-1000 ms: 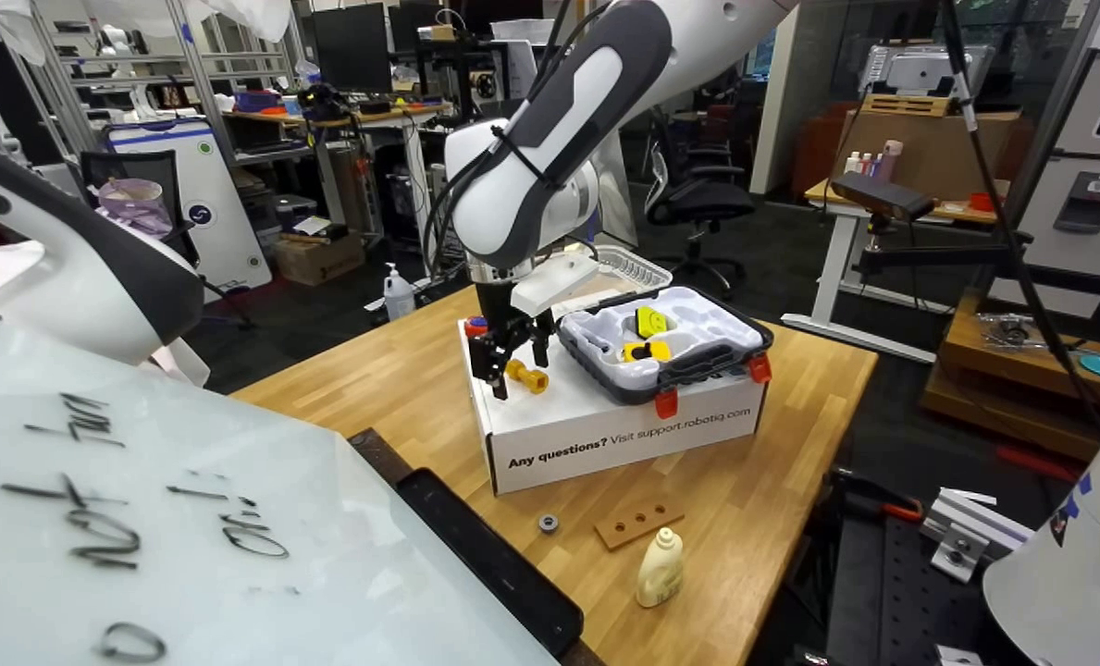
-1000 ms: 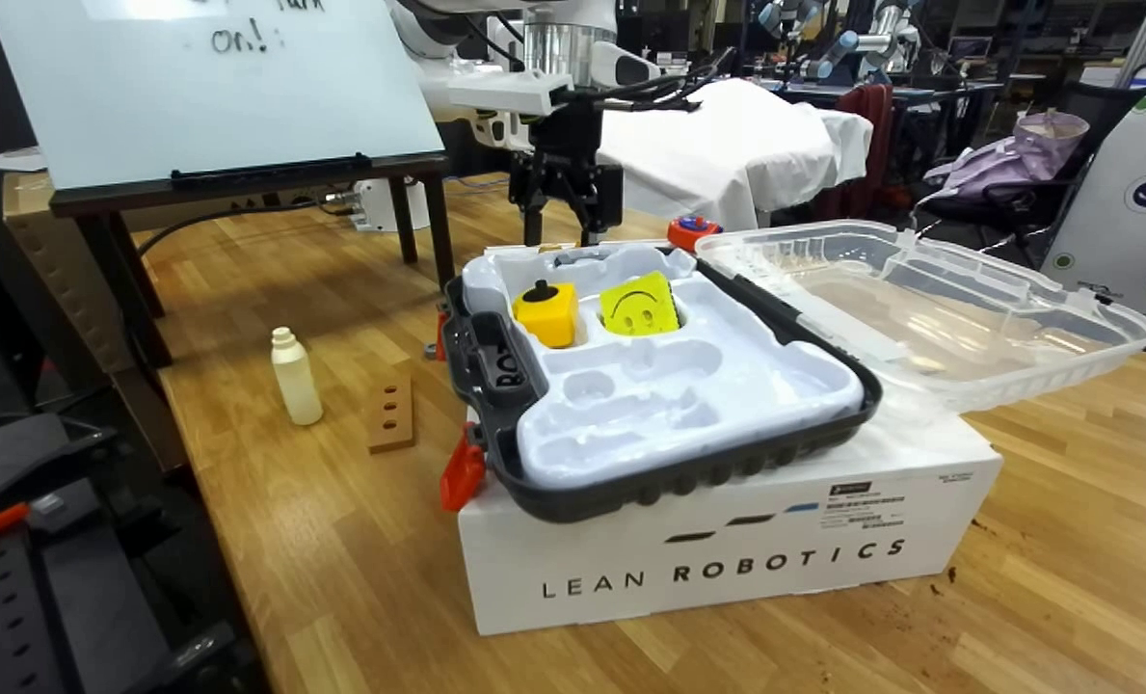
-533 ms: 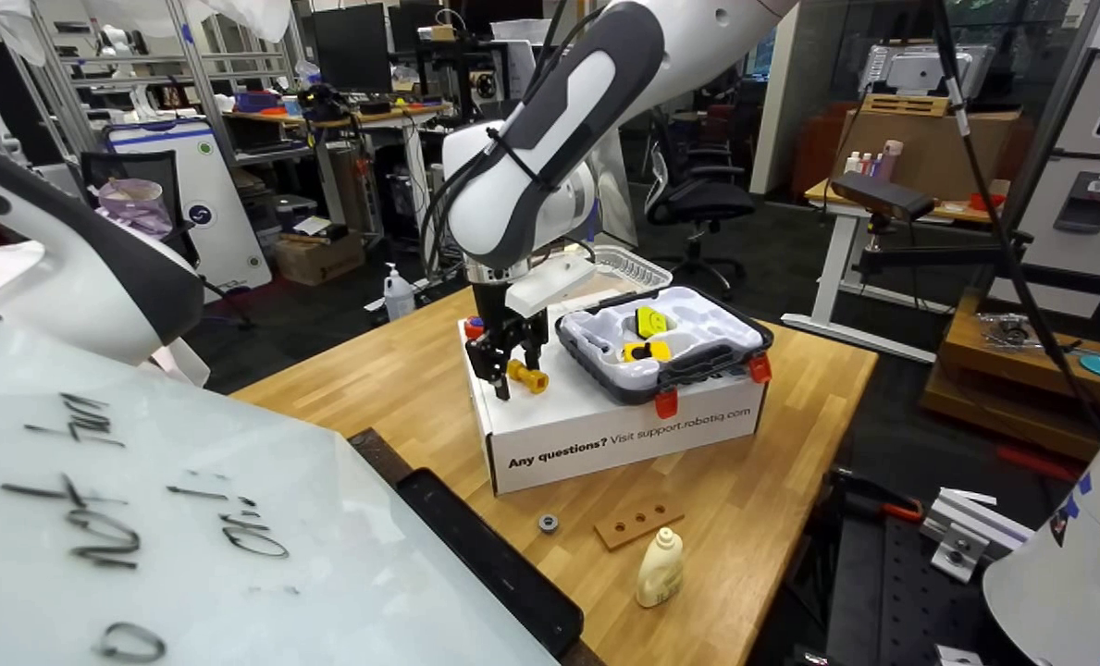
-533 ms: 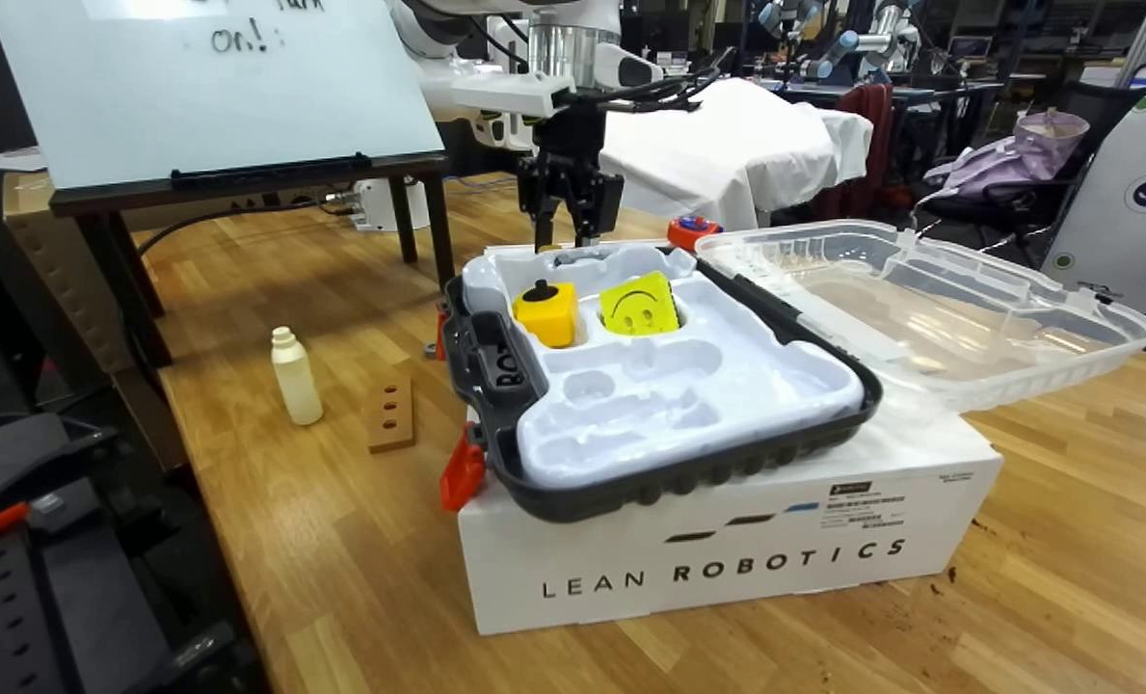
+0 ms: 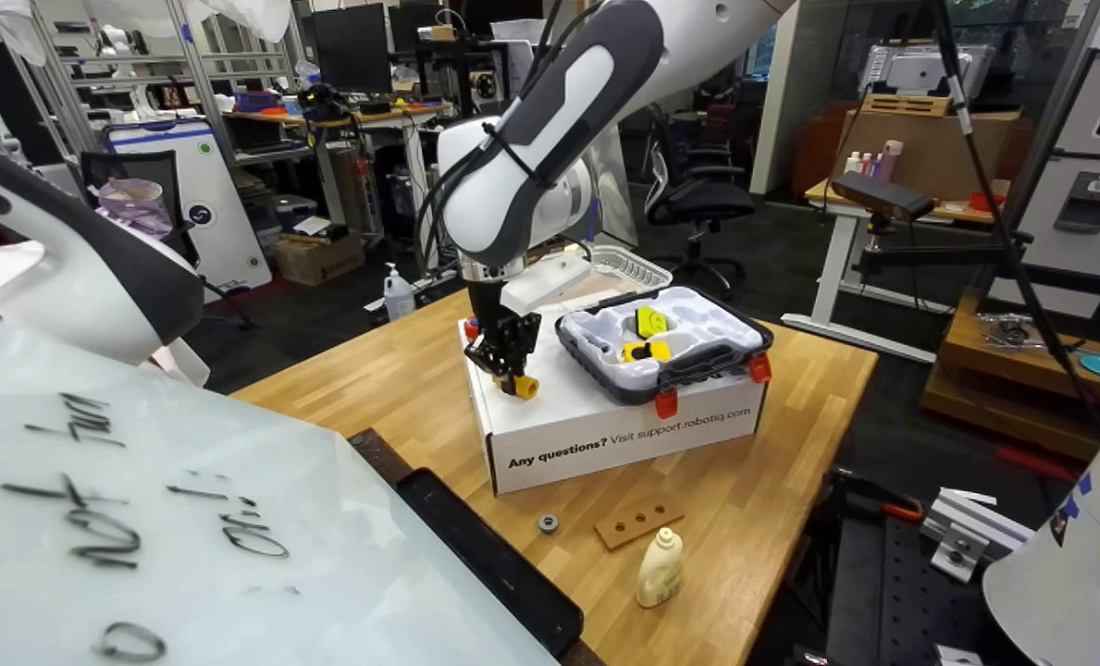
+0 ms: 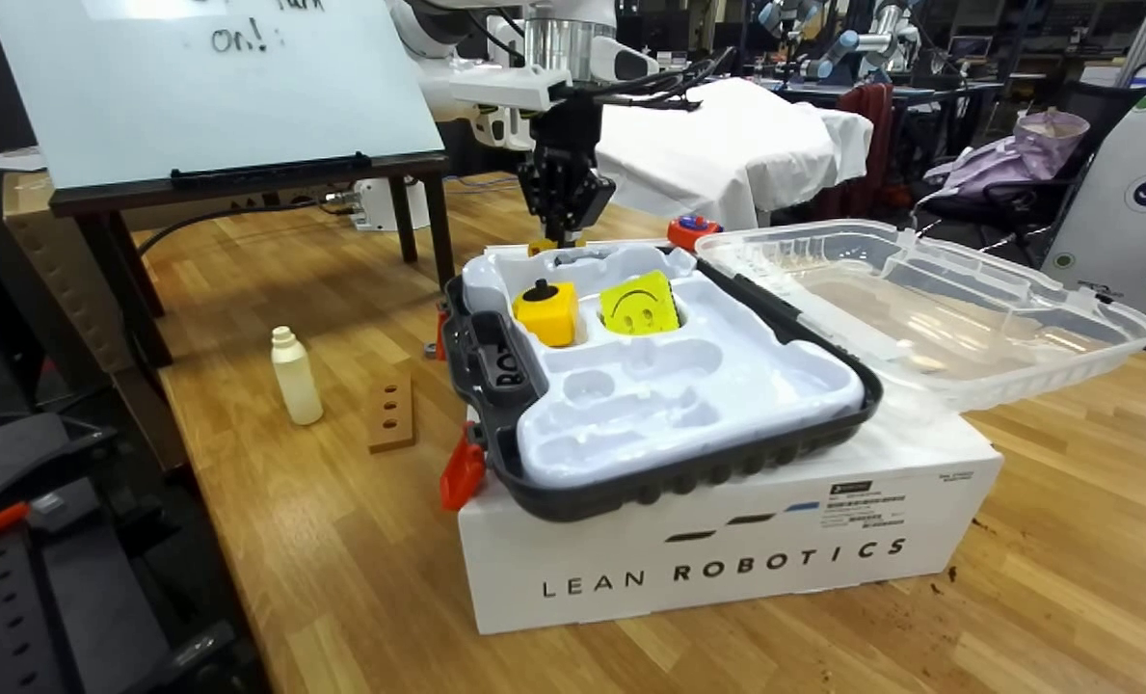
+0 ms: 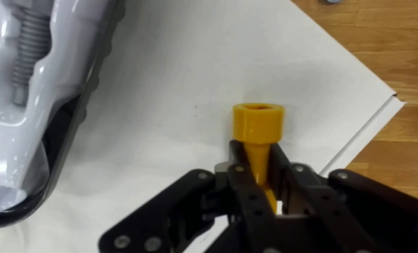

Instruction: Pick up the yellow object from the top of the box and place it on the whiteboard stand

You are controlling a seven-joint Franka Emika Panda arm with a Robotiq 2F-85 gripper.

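In an exterior view, the tabletop [image 5: 392,361] is pale striped wood, bearing the box [image 5: 559,416], white cardboard with dark print on its side. The yellow object [image 5: 526,388] is at the box's top, toward one end, and the gripper [image 5: 511,377] reaches down onto it. A dark-rimmed case [image 5: 698,373] lies just beside them on the same box. On the nearer wood are a grey ring [image 5: 548,524], a wooden strip [image 5: 639,524] with holes and a cream bottle [image 5: 661,569] standing upright. The whiteboard stand [image 5: 309,573], glossy and scrawled in black, fills the lower left. Behind spread a dark floor [image 5: 772,277], a black swivel chair [image 5: 698,205], a monitor [image 5: 351,51] and a brown carton [image 5: 320,259].

In an exterior view, a white cloth [image 6: 727,145] hangs in folds, and a lilac bag [image 6: 1016,159] sits on a mesh chair [image 6: 1103,120]. The whiteboard stand rises on dark legs, apart from the box. Dark crumbs [image 6: 951,573] dot the wood near the box. Past the case with its clear lid [image 6: 919,299], only a scrap of the yellow object shows beneath the gripper.

In the wrist view, the gripper's jaws are drawn nearly together, clamped on the yellow object's narrow middle, its thicker, cupped end jutting past them; whether any of it touches the box I cannot tell. The box's corner shows against warm-toned wood.
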